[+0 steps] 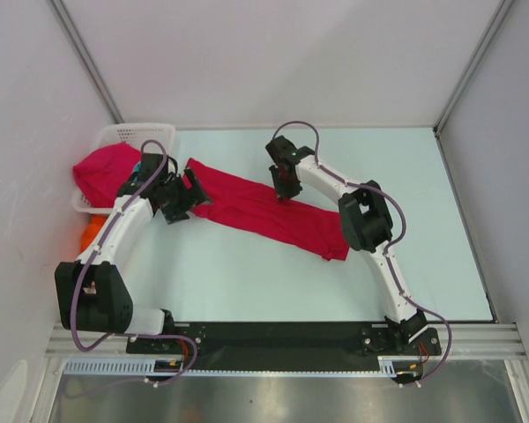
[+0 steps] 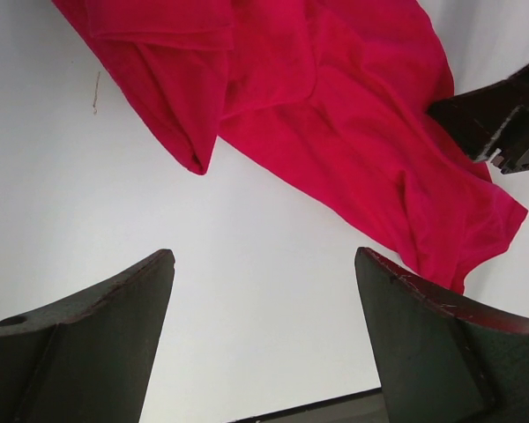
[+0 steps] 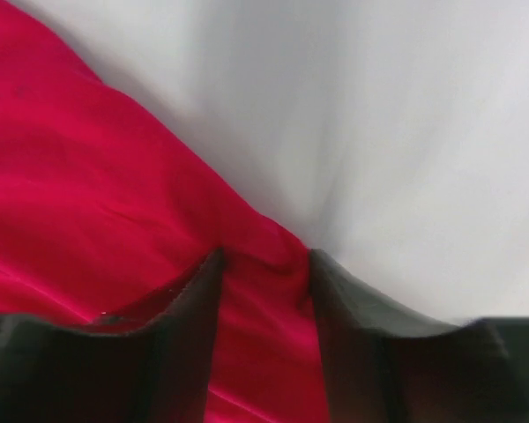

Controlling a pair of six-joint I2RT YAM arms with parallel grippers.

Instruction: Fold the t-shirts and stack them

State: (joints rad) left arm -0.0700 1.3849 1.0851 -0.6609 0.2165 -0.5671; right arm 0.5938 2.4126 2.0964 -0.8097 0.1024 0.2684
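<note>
Crimson t-shirt [image 1: 264,210] lies stretched on the counter [image 1: 247,282], right of the basket [image 1: 128,134]. Left wrist: left end effector [image 2: 263,264] gapes wide over bare counter beside that shirt. Right wrist: right end effector [image 3: 264,264] straddles a cloth ridge; grip unclear.

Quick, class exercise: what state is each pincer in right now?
Left pincer: open, holding nothing.
Right pincer: fingers astride a fold of the red t-shirt; whether it grips cannot be told.
</note>
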